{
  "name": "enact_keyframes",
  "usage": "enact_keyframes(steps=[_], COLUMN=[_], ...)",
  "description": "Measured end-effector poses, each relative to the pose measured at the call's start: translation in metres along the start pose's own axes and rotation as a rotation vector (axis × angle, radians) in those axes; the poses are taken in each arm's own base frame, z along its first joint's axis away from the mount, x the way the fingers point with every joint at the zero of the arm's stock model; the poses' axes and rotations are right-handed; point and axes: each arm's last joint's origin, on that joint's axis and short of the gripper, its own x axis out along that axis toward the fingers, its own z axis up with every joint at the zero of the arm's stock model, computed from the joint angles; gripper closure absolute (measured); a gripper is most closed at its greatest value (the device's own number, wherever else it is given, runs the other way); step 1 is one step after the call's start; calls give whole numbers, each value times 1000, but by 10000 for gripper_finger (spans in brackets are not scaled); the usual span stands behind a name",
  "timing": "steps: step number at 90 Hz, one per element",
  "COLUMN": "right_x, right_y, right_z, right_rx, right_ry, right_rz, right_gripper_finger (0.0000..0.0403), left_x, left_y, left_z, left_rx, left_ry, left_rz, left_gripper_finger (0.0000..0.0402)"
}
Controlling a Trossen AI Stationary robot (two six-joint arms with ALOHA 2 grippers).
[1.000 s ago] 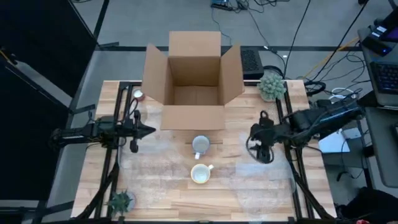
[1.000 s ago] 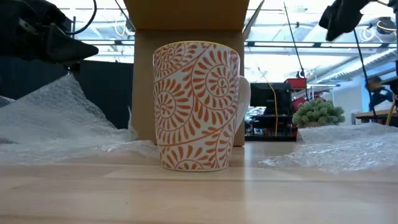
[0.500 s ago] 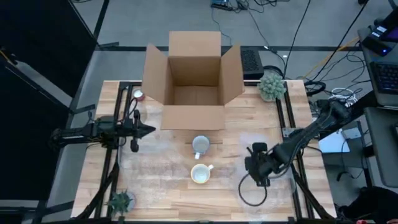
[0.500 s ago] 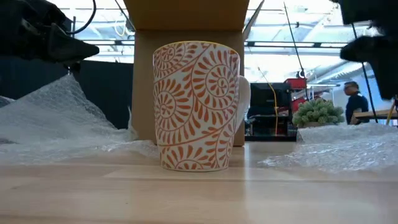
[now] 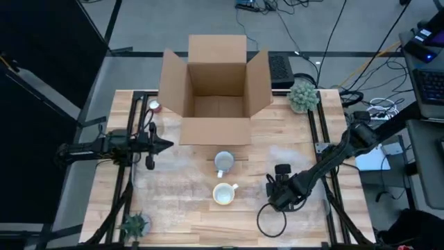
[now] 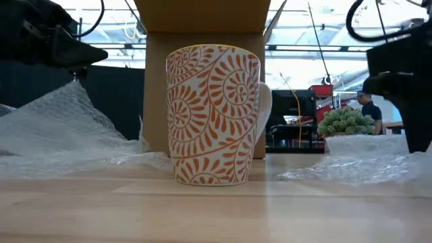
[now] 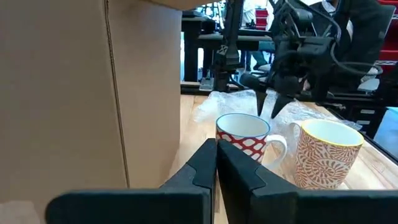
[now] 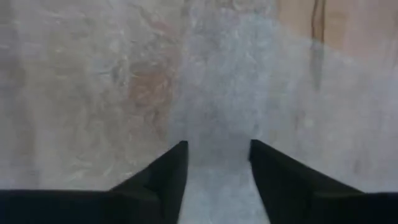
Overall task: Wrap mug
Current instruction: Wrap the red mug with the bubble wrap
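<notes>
Two mugs stand upright on the table's middle: an orange-patterned mug (image 5: 224, 194) (image 6: 212, 115) nearer the front, and a red-patterned mug (image 5: 223, 162) (image 7: 244, 140) behind it. A clear bubble wrap sheet (image 5: 295, 205) (image 8: 205, 74) lies flat on the table to their right. My right gripper (image 5: 276, 196) (image 8: 216, 146) hangs open over that sheet, fingers pointing down, nothing between them. My left gripper (image 5: 166, 146) (image 7: 216, 149) waits shut at the left, level, beside the box.
An open cardboard box (image 5: 216, 90) stands at the table's far middle. A second bubble wrap sheet (image 5: 173, 184) covers the left middle. Small plants sit at the far right (image 5: 303, 95) and near left (image 5: 134, 226). A person (image 6: 368, 108) shows in the room behind.
My right gripper has swung from the table's right side toward the near edge and toward the mugs. It has come down low over the right bubble wrap sheet. The mugs and the left arm have kept still.
</notes>
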Motion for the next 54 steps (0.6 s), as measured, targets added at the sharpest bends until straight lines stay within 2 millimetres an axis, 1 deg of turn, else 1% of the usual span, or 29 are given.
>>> enact_keyframes(steps=[7,10,12,21,32,37,43,54], right_x=[-3,-7,-11,-34,-74,-91,-106,-120], right_y=[-2,-2,-3,-8,-23,-36,-57,-92], right_z=[0,0,-1,0,1,-2,-7,-23], right_rx=[4,7,11,37,53,102,220,477], right_ry=[3,-4,-9,-44,-86,-102,-120,-138], right_rz=[26,42,50,77,94,60,-9,-153], right_gripper_finger=[364,383,389,396,401,402,402,403], left_x=[0,0,0,0,0,0,0,0], left_y=[0,0,0,0,0,0,0,0], left_z=[0,0,0,0,0,0,0,0], left_rx=[0,0,0,0,0,0,0,0], left_ry=[0,0,0,0,0,-1,-1,-1], left_rz=[0,0,0,0,0,0,4,8], left_gripper_finger=[402,402,402,402,402,402,402,402])
